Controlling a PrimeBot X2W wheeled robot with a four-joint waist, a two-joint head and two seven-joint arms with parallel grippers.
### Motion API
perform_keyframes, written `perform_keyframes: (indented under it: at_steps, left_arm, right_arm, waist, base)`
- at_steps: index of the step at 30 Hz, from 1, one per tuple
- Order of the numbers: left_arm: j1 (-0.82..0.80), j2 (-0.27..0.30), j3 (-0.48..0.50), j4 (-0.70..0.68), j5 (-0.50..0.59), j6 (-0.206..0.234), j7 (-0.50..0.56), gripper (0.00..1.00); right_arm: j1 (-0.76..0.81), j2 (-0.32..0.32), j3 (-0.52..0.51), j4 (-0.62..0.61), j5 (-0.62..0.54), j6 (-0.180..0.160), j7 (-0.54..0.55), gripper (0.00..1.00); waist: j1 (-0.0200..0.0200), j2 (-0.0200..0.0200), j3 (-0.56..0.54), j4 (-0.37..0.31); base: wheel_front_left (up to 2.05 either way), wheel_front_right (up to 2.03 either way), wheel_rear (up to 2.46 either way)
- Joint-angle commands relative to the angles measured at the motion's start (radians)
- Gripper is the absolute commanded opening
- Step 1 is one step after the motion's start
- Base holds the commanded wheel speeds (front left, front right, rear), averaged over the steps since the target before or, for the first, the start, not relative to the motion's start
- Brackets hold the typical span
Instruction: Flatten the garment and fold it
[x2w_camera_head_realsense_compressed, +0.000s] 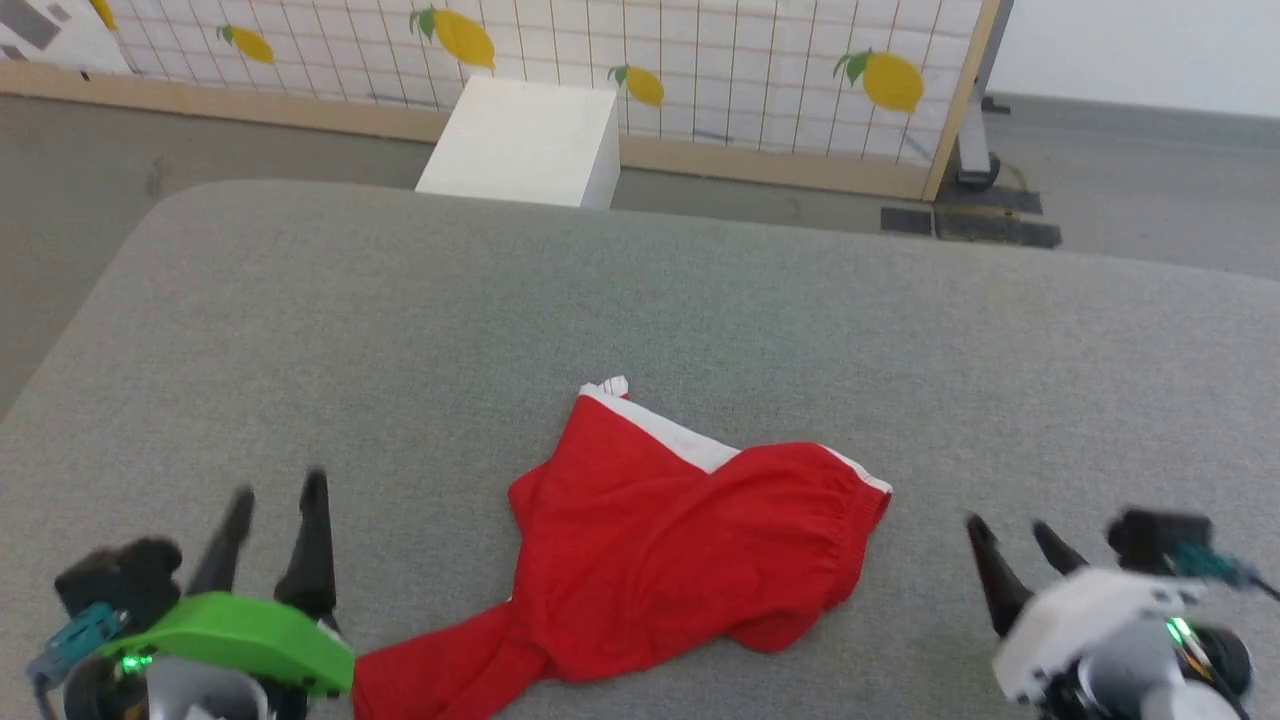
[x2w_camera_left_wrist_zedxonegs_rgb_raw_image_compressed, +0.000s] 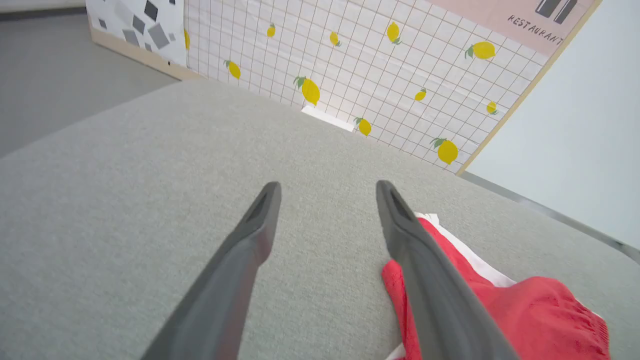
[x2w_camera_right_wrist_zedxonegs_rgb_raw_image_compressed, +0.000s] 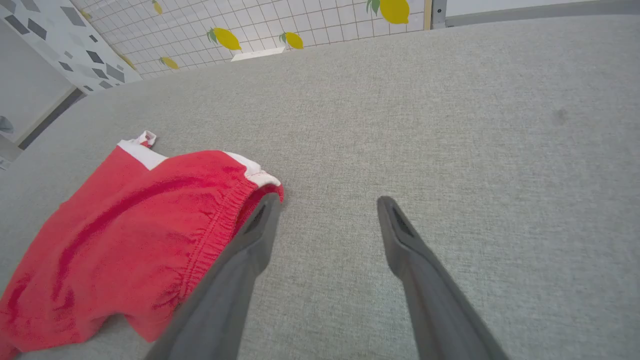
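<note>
The garment (x2w_camera_head_realsense_compressed: 660, 540), bright red shorts with white trim, lies crumpled on the grey padded table (x2w_camera_head_realsense_compressed: 640, 300), near its front middle. One part trails toward the lower left under my left arm. My left gripper (x2w_camera_head_realsense_compressed: 278, 490) is open, to the left of the shorts, holding nothing. In the left wrist view the red fabric (x2w_camera_left_wrist_zedxonegs_rgb_raw_image_compressed: 525, 310) sits beside and partly behind the right finger (x2w_camera_left_wrist_zedxonegs_rgb_raw_image_compressed: 415, 250) of my left gripper (x2w_camera_left_wrist_zedxonegs_rgb_raw_image_compressed: 327, 187). My right gripper (x2w_camera_head_realsense_compressed: 1005, 528) is open, right of the elastic waistband (x2w_camera_right_wrist_zedxonegs_rgb_raw_image_compressed: 220, 225). My right gripper (x2w_camera_right_wrist_zedxonegs_rgb_raw_image_compressed: 327, 200) hovers over bare table.
A white box (x2w_camera_head_realsense_compressed: 525, 140) stands on the floor beyond the table's far edge. Behind it runs a lemon-patterned grid wall (x2w_camera_head_realsense_compressed: 700, 60) with a wooden frame. Grey floor surrounds the table on the left and far right.
</note>
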Motion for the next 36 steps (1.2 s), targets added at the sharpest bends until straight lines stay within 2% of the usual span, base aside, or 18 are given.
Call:
perform_keyframes:
  at_steps: [1, 5, 7, 13, 20, 21, 22, 23, 24, 30, 36]
  left_arm:
    - [-0.026, 0.012, -0.017, 0.013, 0.046, -0.022, -0.054, 1.00]
    - [-0.076, 0.019, -0.049, 0.115, 0.128, -0.066, -0.231, 1.00]
    - [-0.089, 0.004, -0.062, 0.156, 0.139, -0.069, -0.269, 1.00]
    - [-0.127, -0.022, -0.071, 0.233, 0.137, -0.081, -0.311, 1.00]
    - [-0.154, -0.027, -0.065, 0.268, 0.131, -0.094, -0.330, 1.00]
    - [-0.156, -0.028, -0.064, 0.272, 0.132, -0.095, -0.331, 1.00]
    - [-0.158, -0.028, -0.064, 0.274, 0.132, -0.096, -0.333, 1.00]
    - [-0.159, -0.027, -0.063, 0.277, 0.133, -0.097, -0.334, 1.00]
    - [-0.160, -0.026, -0.063, 0.280, 0.134, -0.098, -0.335, 1.00]
    - [-0.183, -0.017, -0.092, 0.305, 0.133, -0.121, -0.310, 1.00]
    - [-0.334, 0.016, -0.163, 0.337, 0.130, -0.156, -0.174, 1.00]
  right_arm:
    - [-0.045, 0.000, 0.016, 0.002, -0.016, -0.001, 0.025, 1.00]
    - [-0.158, 0.000, 0.086, 0.047, -0.074, -0.001, 0.141, 1.00]
    - [-0.210, 0.000, 0.114, 0.078, -0.112, -0.001, 0.186, 1.00]
    - [-0.312, 0.000, 0.157, 0.184, -0.182, -0.001, 0.294, 1.00]
    - [-0.357, 0.000, 0.184, 0.252, -0.207, -0.001, 0.279, 1.00]
    - [-0.362, 0.000, 0.186, 0.260, -0.208, -0.001, 0.276, 0.76]
    - [-0.365, 0.000, 0.189, 0.264, -0.205, -0.001, 0.270, 0.41]
    - [-0.370, 0.000, 0.194, 0.269, -0.204, -0.001, 0.260, 0.13]
    - [-0.373, 0.000, 0.198, 0.272, -0.204, -0.001, 0.254, 0.00]
    - [-0.375, 0.000, 0.212, 0.271, -0.171, -0.001, 0.219, 0.00]
    - [-0.348, 0.000, 0.235, 0.219, -0.101, -0.001, 0.194, 0.00]
  waist:
    - [0.0000, 0.0085, 0.025, -0.003]
    - [0.0000, 0.0085, 0.065, -0.008]
    - [0.0000, 0.0085, 0.083, -0.006]
    - [0.0000, 0.0085, 0.127, 0.014]
    - [0.0000, 0.0085, 0.152, 0.031]
    - [0.0000, 0.0085, 0.154, 0.032]
    - [0.0000, 0.0085, 0.155, 0.031]
    - [0.0000, 0.0085, 0.155, 0.030]
    - [0.0000, 0.0085, 0.155, 0.028]
    - [0.0000, 0.0085, 0.144, 0.003]
    - [0.0000, 0.0085, 0.147, -0.049]
  base:
    - [0.00, 0.00, 0.00]
    - [0.00, 0.00, 0.00]
    - [0.00, 0.00, 0.00]
    - [0.00, 0.00, 0.00]
    - [0.00, 0.00, 0.00]
    - [0.00, 0.00, 0.00]
    - [0.00, 0.00, 0.00]
    - [0.00, 0.00, 0.00]
    - [0.00, 0.00, 0.00]
    - [0.00, 0.00, 0.00]
    - [0.00, 0.00, 0.00]
